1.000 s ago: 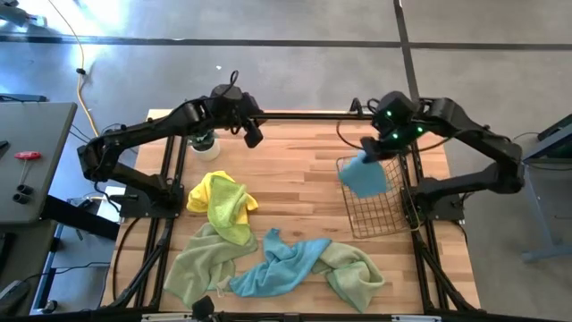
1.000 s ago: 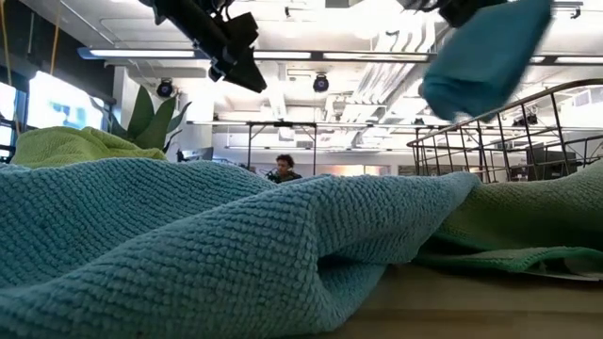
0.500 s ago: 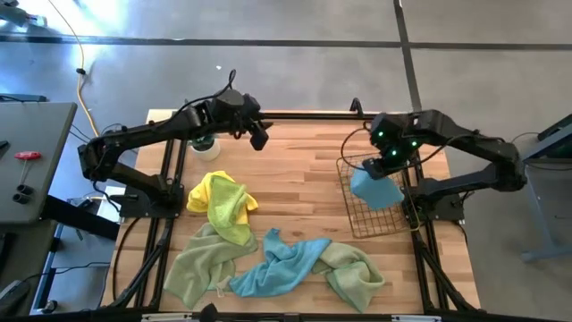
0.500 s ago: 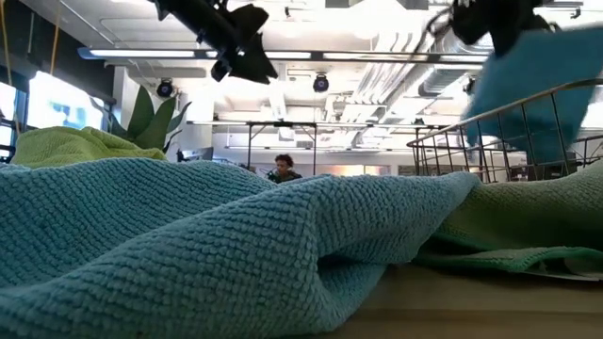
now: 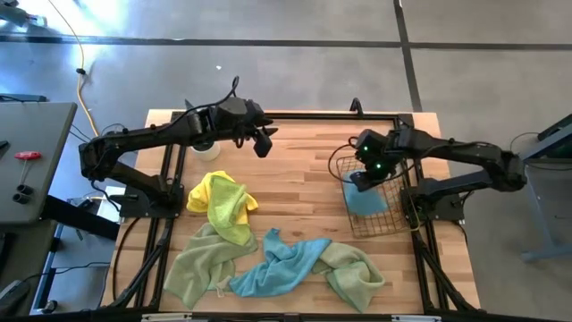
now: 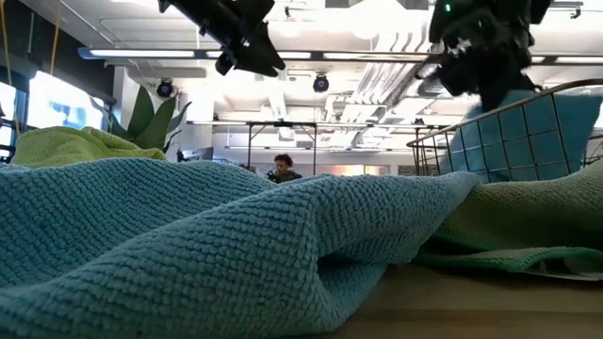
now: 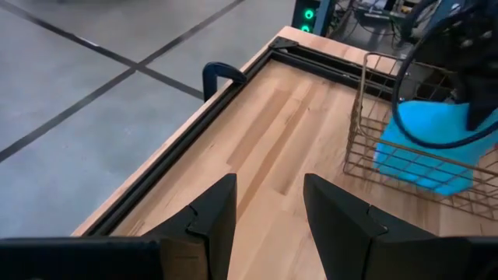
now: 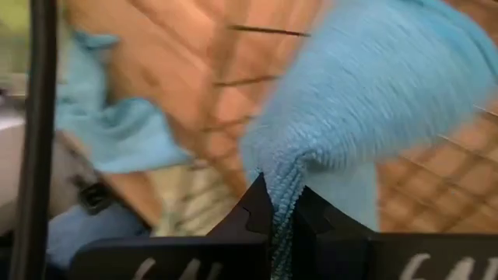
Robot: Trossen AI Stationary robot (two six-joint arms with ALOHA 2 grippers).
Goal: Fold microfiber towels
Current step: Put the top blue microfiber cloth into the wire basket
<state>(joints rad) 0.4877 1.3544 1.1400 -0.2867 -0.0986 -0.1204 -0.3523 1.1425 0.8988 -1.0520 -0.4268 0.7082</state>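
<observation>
A folded light blue towel (image 5: 366, 199) is inside the copper wire basket (image 5: 389, 219) at the table's right, also seen in the low view (image 6: 528, 127). My right gripper (image 5: 362, 173) is shut on it from above. My left gripper (image 5: 262, 143) hangs open and empty above the far middle of the table (image 7: 268, 194). On the near half of the table lie loose crumpled towels: a yellow one (image 5: 214, 190) with a lime green one (image 5: 235, 224) over it, a pale green one (image 5: 198, 266), a light blue one (image 5: 281, 266) and a green one (image 5: 356, 273). My right gripper pinches the folded blue towel's upper edge (image 8: 289, 173) between its two shut fingers, several layers bunched there. The fingers come from above, slanting down. The towel hangs below them inside the basket, behind its wire wall (image 6: 499, 141).
A potted plant (image 5: 204, 141) stands at the far left, beside my left arm; its leaves show in the low view (image 6: 151, 118). A black frame rail (image 7: 233, 128) runs round the table. Bare wood (image 5: 299, 179) lies between the basket and the yellow towel.
My right gripper has carried the folded blue towel down from above the basket's left rim into the basket, staying shut on it. My left gripper has drifted a little toward the table's right edge.
</observation>
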